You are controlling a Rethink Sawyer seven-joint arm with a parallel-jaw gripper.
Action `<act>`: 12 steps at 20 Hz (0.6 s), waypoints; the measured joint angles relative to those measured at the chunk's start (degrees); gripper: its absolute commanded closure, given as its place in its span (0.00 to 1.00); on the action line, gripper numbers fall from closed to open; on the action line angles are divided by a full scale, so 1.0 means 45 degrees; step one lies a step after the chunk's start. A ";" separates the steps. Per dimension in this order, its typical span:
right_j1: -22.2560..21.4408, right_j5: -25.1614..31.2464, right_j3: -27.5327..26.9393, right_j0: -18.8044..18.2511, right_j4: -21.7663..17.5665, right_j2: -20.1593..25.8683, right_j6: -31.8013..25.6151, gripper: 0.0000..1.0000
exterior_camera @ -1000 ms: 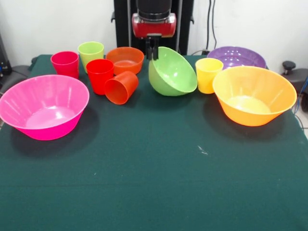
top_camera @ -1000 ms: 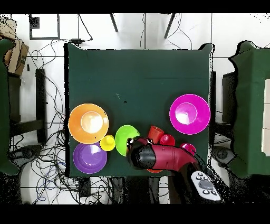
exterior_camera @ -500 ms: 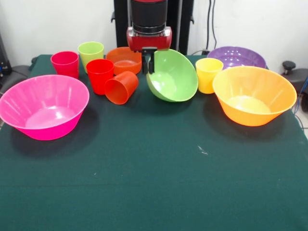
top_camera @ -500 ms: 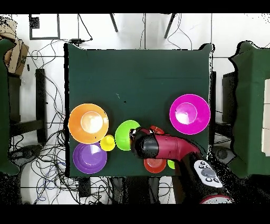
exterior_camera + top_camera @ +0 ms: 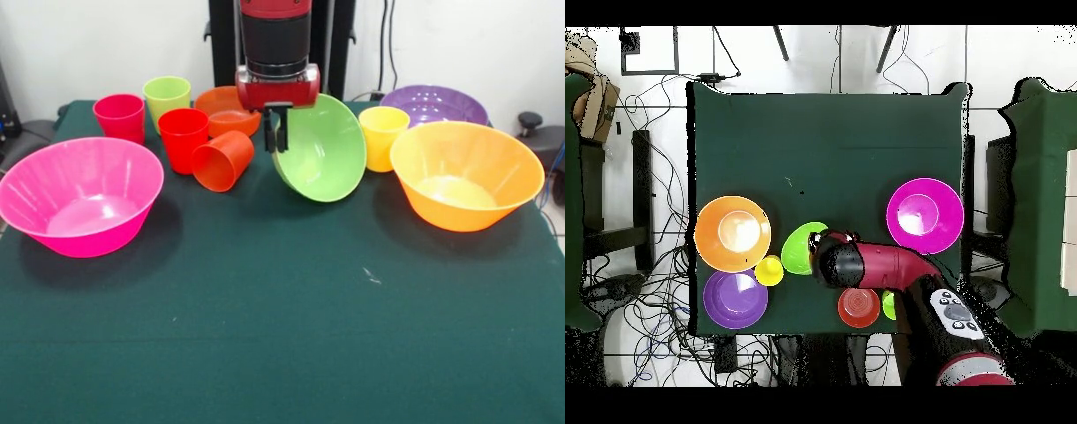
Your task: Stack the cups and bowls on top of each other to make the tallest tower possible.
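Observation:
My gripper (image 5: 275,132) is shut on the rim of the green bowl (image 5: 322,150), which hangs steeply tilted, its opening facing the camera, just above the cloth. The overhead view shows the gripper (image 5: 820,255) and the green bowl (image 5: 800,248) too. The pink bowl (image 5: 79,194) stands at the left and the orange-yellow bowl (image 5: 466,175) at the right. The purple bowl (image 5: 433,104) is behind it, and the orange-red bowl (image 5: 222,106) is behind the arm. The crimson cup (image 5: 119,117), lime cup (image 5: 166,97), red cup (image 5: 183,137) and yellow cup (image 5: 382,137) stand upright. The orange cup (image 5: 222,160) lies on its side. No tower stands.
The green cloth table (image 5: 282,336) stretches toward the camera. The black pedestal (image 5: 221,35) rises behind the cups. In the overhead view, cables lie on the floor around the table (image 5: 825,130).
My gripper has moved toward the camera with the green bowl held by its rim. The bowl has tipped steeper and stayed close to the yellow cup. Nothing else has moved.

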 measured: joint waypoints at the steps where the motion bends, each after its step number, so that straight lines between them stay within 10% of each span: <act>1: 0.0007 0.0000 -0.0024 0.0000 0.0000 0.0022 0.0000 1.00; 12: -0.0608 0.1002 -0.0175 0.0038 -0.0005 0.0403 0.0000 1.00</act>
